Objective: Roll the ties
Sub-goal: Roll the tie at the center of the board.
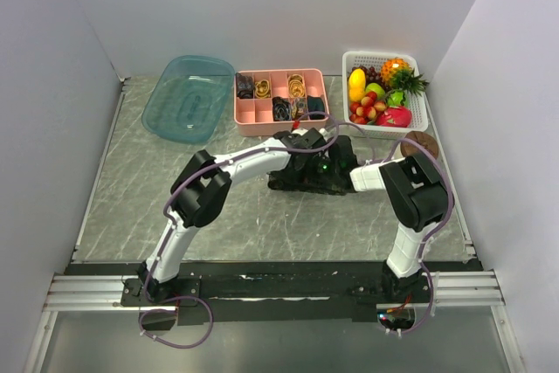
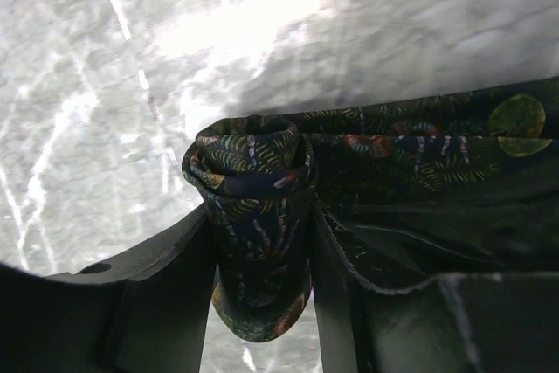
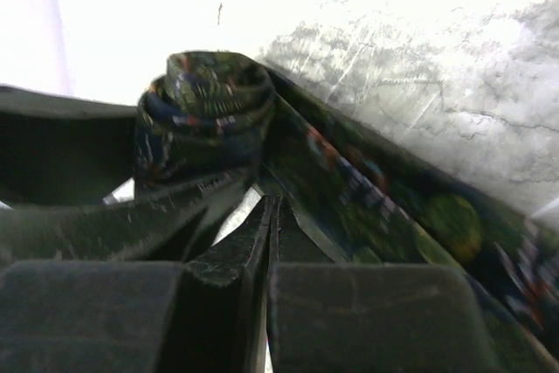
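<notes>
Soft, dark cloth with tiny green leaves and red dots is what the tie [image 2: 253,172] is made of. It is lying in the middle of the grey, stone-looking tabletop [image 1: 131,189], just in front of the pink box [image 1: 262,127]. One end is curling into a small round roll, and the rest is stretching away flat like a ribbon.

The left hand [image 2: 260,216] is holding the roll, with one dark finger pressing on each side of it. The right hand [image 3: 271,207] is clenched tight, its two fingers squeezing together right where the roll is meeting the flat part. I cannot tell if any cloth is getting caught between them.

The tie is looking very light and floppy. It is not going to break, but it is probably going to slip and spring open if nobody is holding it, because the cloth is looking smooth and a bit shiny. I am thinking the best place to hold it is across the sides of the roll, so the layers are packing close. The loose tail is needing a straight path, or the roll is going to come out crooked.

The pink box is looking hard and smooth, like plastic, with little square rooms. Other ties [image 1: 280,109] are sitting in some of them, curled into small coils.
</notes>
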Robot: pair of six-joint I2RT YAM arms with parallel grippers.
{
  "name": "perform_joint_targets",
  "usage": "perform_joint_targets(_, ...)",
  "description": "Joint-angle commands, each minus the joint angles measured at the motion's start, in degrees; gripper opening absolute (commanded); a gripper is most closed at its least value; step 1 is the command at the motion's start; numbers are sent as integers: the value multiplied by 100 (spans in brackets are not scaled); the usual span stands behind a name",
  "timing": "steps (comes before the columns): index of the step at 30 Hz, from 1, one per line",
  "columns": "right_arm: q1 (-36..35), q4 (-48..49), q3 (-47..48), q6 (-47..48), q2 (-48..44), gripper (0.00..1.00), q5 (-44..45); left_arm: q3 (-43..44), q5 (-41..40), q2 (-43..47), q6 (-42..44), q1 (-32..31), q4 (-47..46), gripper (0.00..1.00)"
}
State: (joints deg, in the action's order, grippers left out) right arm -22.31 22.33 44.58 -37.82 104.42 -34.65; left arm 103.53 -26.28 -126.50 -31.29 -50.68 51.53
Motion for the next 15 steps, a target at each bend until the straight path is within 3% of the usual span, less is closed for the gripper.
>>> perform_joint_targets(1,112,430,-72,-94,26,0,-164,-69,247,265,-290,-118,-485,49)
perform_joint_targets(15,130,536,-19,-137,333,0,-200,-412,-26,881,-387,-144,-837,51)
